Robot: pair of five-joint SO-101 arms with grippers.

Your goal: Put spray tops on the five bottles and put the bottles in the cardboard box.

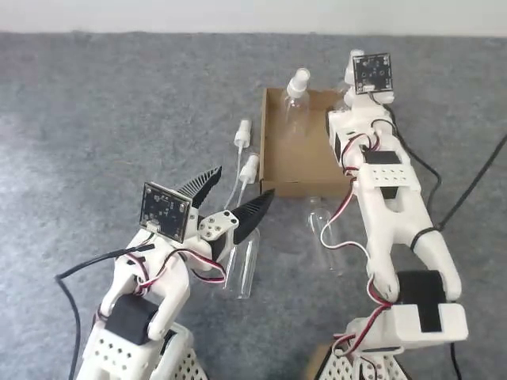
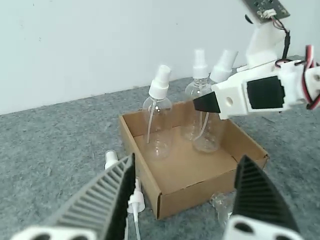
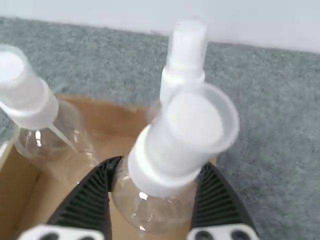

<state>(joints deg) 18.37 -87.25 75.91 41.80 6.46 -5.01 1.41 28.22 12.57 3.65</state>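
The cardboard box (image 1: 273, 162) sits on the grey carpet. A clear bottle with a white spray top (image 1: 295, 99) stands in its far left corner. In the right wrist view my right gripper (image 3: 157, 165) is shut on a capped bottle (image 3: 180, 135) over the box's right side, beside two other capped bottles (image 3: 186, 47) (image 3: 27, 97). All three bottles (image 2: 157, 122) (image 2: 197, 97) (image 2: 214, 120) stand in the box (image 2: 165, 192). My left gripper (image 1: 244, 184) is open and empty, short of the box's near left corner. Two uncapped bottles (image 1: 242, 265) (image 1: 325, 229) lie in front of the box.
Two loose spray tops (image 1: 242, 134) (image 1: 249, 168) lie on the carpet left of the box, close to my left gripper's fingers (image 2: 112, 195). The right arm (image 1: 388, 190) stretches along the box's right side. A pale wall runs behind the box.
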